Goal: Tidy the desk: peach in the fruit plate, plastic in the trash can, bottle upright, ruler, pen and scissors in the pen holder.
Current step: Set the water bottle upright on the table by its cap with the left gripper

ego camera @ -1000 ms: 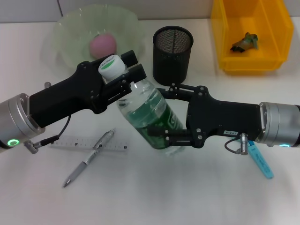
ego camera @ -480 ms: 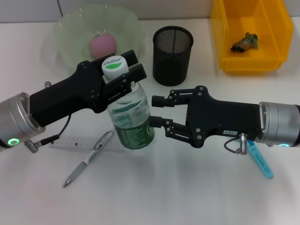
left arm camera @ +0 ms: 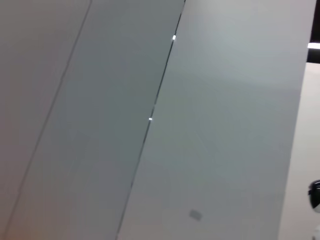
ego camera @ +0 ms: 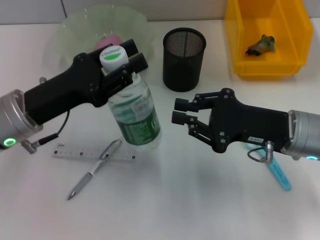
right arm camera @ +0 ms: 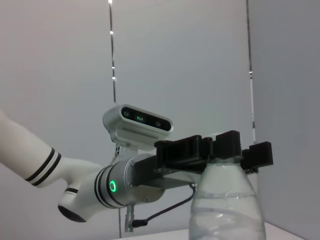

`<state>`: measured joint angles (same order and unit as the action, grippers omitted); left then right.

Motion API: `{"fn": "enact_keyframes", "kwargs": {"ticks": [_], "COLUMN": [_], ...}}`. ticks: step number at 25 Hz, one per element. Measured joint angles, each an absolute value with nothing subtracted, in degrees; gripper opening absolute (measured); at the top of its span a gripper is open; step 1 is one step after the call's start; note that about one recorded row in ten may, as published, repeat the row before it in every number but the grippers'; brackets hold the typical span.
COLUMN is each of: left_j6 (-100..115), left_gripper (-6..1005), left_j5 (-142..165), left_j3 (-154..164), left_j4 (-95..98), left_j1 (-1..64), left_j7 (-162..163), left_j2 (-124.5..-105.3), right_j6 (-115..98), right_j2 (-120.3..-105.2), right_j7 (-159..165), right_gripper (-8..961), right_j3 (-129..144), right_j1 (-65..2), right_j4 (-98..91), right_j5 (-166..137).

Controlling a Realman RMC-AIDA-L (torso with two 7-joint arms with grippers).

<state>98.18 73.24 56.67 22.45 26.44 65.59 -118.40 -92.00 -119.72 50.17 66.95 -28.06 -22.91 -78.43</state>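
— While you look at the white desk (ego camera: pixel 200 210), where is your bottle (ego camera: pixel 134 112)?
— It stands nearly upright near the middle, leaning a little. Your left gripper (ego camera: pixel 116 65) pinches its neck under the white and green cap (ego camera: pixel 112 54); your right gripper (ego camera: pixel 184 111) hangs just right of it, fingers nearly closed, touching nothing.

— What else lies on your desk?
— Ruler (ego camera: pixel 94 152) and pen (ego camera: pixel 95 169) crossed at the near left, the pen on top. Far centre, a black mesh pen holder (ego camera: pixel 184 58); far left, a green glass plate (ego camera: pixel 95 27) with the pink peach (ego camera: pixel 111 38); far right, a yellow bin (ego camera: pixel 267 35) with a crumpled scrap (ego camera: pixel 261 44). A blue handle (ego camera: pixel 278 172) shows under your right arm.

— And the room?
— Grey wall panels (left arm camera: pixel 150 120) with thin seams.
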Motion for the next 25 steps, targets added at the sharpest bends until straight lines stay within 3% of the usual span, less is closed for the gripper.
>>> {"fn": "enact_keyframes", "kwargs": {"ticks": [22, 25], "left_j6": [85.21, 83.05], "left_gripper": [447, 448], "left_j5": [72.94, 72.94], "left_j3": [51.55, 51.45], "left_j4": [27.02, 27.05], "left_j1": [26.39, 26.32], "left_j7": [60.97, 59.8], "left_j2": [-118.52, -118.55], "right_j6": [-91.53, -91.55], "right_j2": [-119.65, -119.66], "right_j7": [47.43, 47.12], "right_gripper": [248, 394], "right_j3": [61.16, 60.59], "right_j1": [-21.14, -21.13], "right_j4": [-19.33, -18.38], "right_j5": [-76.73, -76.72]}}
